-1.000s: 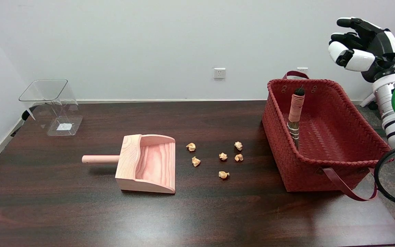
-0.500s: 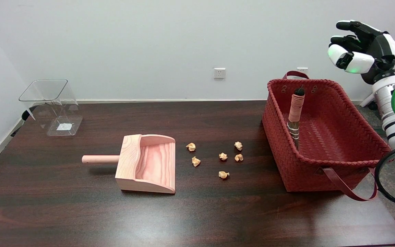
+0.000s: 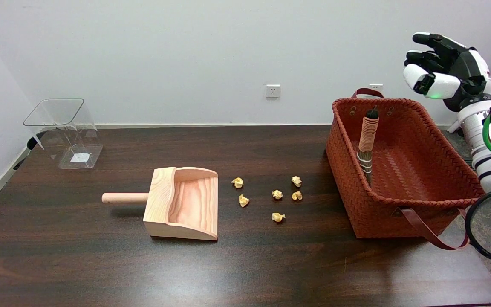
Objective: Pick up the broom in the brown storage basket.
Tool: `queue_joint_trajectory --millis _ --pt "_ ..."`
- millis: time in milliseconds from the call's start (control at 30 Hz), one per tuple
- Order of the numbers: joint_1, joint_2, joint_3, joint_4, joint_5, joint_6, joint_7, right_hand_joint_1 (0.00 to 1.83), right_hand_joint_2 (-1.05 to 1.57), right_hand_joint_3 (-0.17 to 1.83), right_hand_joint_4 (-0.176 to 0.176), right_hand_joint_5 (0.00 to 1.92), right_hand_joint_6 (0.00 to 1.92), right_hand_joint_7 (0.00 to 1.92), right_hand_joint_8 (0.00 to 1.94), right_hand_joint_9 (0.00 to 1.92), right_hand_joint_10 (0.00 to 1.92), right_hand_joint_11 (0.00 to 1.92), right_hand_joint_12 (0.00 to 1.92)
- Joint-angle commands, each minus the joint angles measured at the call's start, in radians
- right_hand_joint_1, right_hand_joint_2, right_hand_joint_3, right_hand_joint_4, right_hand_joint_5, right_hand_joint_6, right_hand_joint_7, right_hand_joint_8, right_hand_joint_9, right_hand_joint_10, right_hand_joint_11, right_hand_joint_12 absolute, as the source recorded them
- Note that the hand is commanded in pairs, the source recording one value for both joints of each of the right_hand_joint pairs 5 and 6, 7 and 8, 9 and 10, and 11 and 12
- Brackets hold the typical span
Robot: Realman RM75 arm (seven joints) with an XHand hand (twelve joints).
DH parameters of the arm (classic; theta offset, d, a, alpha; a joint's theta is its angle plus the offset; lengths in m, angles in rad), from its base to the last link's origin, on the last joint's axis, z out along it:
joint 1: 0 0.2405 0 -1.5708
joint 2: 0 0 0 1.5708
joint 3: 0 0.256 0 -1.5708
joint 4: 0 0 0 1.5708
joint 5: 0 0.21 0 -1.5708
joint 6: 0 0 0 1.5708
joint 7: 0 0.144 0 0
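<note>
Broom (image 3: 367, 143), standing nearly upright inside the basket (image 3: 416, 200), leaning against the inner face of its left wall; the handle is wound with pale pink cord and capped by a dark tip that rises just above the rim, while the bound bristles reach down toward the basket floor. The basket is woven, reddish-brown, with a strap handle hanging over its near side and another showing behind its far rim; it sits at the right end of the table (image 3: 245, 273). Right hand (image 3: 443, 70), raised in the air above and to the right of the basket's far right corner, well apart from the broom; its fingers are spread and slightly curled, holding nothing. A green light shows on the underside of the hand. Six small crumpled paper balls (image 3: 277, 194) lie scattered on the dark wood just left of the basket. Further left, a wooden dustpan (image 3: 183, 202) rests with its round handle pointing left. A clear plastic bin (image 3: 64, 130) stands upright at the far left corner. A wall socket (image 3: 272, 91) is set in the white wall behind
</note>
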Motion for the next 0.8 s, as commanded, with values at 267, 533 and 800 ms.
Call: queue_joint_trajectory --millis 267,533,800 --pt "-0.273 -0.164 0.149 -0.106 -0.064 -0.021 0.170 1.10 -0.81 1.19 0.000 0.00 0.00 0.19 0.19 0.00 0.00 0.00 0.00" --pt "-0.283 -0.166 0.078 -0.101 -0.084 -0.018 0.160 1.19 -0.92 1.19 0.000 0.00 0.00 0.15 0.15 0.00 0.00 0.00 0.00" --pt "-0.233 -0.126 -0.023 -0.080 -0.087 -0.020 0.153 1.21 -0.86 1.21 0.000 0.00 0.00 0.15 0.15 0.00 0.00 0.00 0.00"
